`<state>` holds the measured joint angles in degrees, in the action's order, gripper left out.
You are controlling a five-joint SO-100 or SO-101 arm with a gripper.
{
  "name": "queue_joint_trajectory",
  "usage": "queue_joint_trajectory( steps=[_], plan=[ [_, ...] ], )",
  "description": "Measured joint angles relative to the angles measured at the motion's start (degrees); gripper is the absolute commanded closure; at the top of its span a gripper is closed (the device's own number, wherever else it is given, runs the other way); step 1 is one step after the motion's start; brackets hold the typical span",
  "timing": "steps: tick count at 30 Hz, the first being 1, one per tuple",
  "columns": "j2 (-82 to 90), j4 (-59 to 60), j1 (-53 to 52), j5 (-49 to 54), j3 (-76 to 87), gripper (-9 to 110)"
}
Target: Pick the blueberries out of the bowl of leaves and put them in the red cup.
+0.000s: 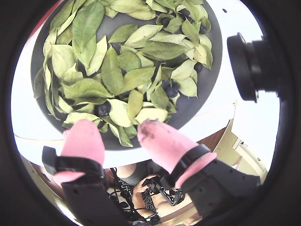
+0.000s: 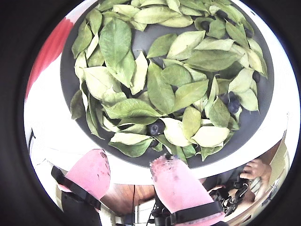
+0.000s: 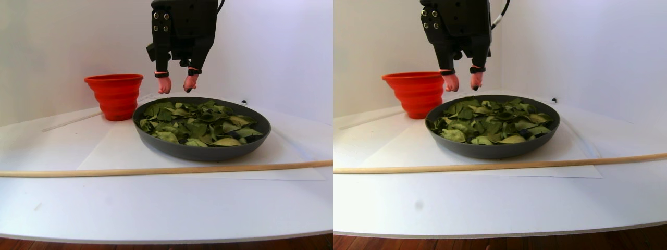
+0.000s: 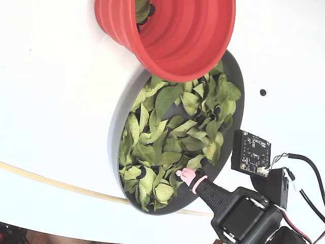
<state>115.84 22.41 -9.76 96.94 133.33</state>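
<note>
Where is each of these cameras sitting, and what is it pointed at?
Both wrist views: ride on the arm, looking down past the pink fingertips into the bowl of leaves.
Stereo pair view: low at the table's edge, facing bowl, red cup and hanging gripper.
Fixed view: above, looking down; arm enters bottom right.
All share the bowl.
</note>
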Motion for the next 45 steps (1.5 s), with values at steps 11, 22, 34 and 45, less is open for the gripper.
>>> queue_joint_trajectory(
  steps=[11,22,34,45],
  plan=[
    [0.0,-0.09,-0.7,0.0,0.44,85],
    [-2.11,-4.31,-1.67,0.0,3.25,85],
    [-6.86,-8.35,-2.55,-0.18,3.69,85],
    [-11.78,-11.69,-2.64,-1.32,3.6,85]
  ],
)
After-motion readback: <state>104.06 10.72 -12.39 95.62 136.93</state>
